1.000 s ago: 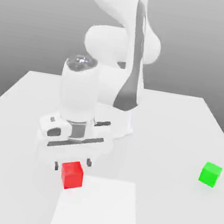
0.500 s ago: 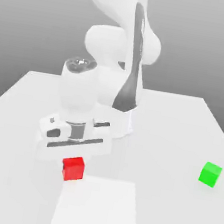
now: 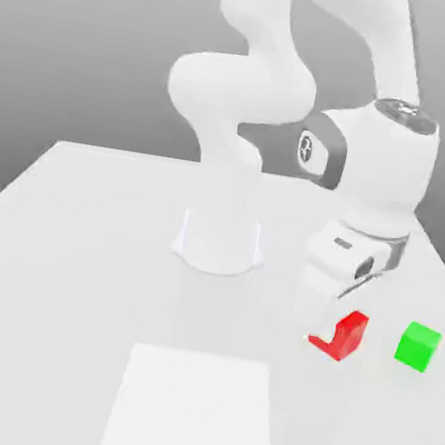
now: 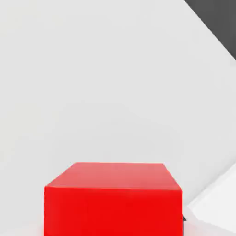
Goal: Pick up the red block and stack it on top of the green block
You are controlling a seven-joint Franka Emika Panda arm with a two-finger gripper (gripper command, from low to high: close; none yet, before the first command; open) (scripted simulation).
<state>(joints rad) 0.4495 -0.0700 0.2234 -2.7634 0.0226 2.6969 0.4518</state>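
Exterior view: pincer (image 3: 333,335) clamps the matte red block (image 3: 342,335) beside the green block (image 3: 417,347).

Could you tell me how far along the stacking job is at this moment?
Done: the gripper is shut on the red block and holds it beside the green block, on the exterior view's left of it. In hand: carrying the red block toward the green one. Left: bringing it above the green block, which has nothing on top, setting it down and letting go.
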